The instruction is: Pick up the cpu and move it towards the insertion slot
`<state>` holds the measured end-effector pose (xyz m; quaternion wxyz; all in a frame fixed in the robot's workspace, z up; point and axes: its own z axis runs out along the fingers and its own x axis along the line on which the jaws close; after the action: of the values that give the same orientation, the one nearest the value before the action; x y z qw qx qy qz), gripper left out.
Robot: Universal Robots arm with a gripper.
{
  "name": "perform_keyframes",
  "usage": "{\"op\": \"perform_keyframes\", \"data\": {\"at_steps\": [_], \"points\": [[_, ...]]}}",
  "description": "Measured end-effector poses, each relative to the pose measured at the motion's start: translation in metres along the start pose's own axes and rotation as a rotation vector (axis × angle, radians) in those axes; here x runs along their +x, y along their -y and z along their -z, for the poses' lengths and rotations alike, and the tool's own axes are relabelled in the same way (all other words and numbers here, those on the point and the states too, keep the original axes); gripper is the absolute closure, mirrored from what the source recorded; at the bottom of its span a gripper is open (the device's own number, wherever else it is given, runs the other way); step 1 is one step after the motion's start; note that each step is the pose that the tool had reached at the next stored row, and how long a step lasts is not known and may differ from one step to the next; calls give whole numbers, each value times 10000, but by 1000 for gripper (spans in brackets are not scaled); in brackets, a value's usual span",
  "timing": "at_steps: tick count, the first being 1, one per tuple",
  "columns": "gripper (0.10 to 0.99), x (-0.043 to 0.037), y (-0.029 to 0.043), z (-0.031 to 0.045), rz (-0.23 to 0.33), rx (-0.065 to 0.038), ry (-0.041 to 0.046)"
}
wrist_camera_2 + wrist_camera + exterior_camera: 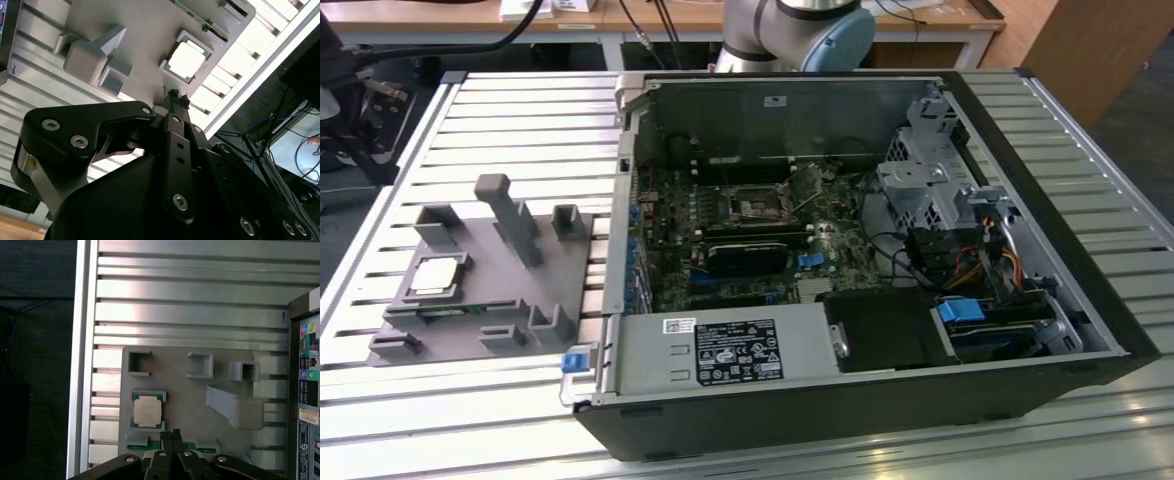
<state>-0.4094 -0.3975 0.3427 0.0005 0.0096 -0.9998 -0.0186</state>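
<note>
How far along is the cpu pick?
Done: nothing yet. The cpu lies in its grey fixture, outside the case. In hand: the gripper hangs over the fixture, close beside the cpu, jaws shut and empty. Left: the grasp itself and the whole move to the slot on the board.

We see the cpu [148, 410] topped in pale satin metal | fixture [185, 405] in matt grey plastic | counter [190, 315] in ribbed, bright brushed metal | gripper [177, 96] smooth black, semi-gloss, with shiny steel screws | insertion slot [758, 205] framed in silvery metal | computer case [761, 120] lined with dull grey sheet metal
</note>
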Motion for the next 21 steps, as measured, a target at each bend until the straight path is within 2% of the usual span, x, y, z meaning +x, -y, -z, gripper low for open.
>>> {"op": "perform_keyframes", "data": {"at_steps": [21], "points": [[980, 3, 2, -65, 0, 0, 1]]}}
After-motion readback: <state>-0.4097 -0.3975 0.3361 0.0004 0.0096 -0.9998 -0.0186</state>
